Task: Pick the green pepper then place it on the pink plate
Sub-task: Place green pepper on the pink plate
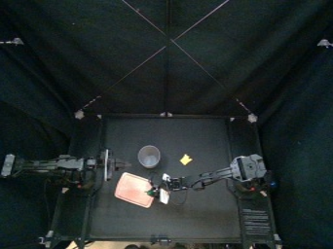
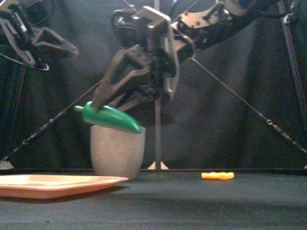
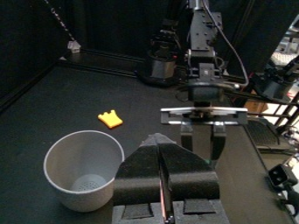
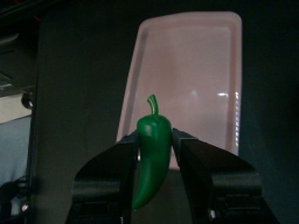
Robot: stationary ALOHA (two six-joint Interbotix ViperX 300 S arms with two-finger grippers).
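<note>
The glossy green toy pepper (image 4: 149,138) hangs in the air over the right edge of the flat pink tray (image 4: 201,70), clamped at mid-body between the right gripper's (image 4: 153,144) jaws. A tall grey speckled cup (image 2: 117,154) stands just behind the tray and a small yellow toy (image 2: 216,175) lies to its right, while the front view shows the pepper lifted clear of the tray. The left gripper (image 3: 165,162), its jaws pressed together on nothing, hangs left of the tray above the black table (image 1: 208,209), with black curtains all round.
</note>
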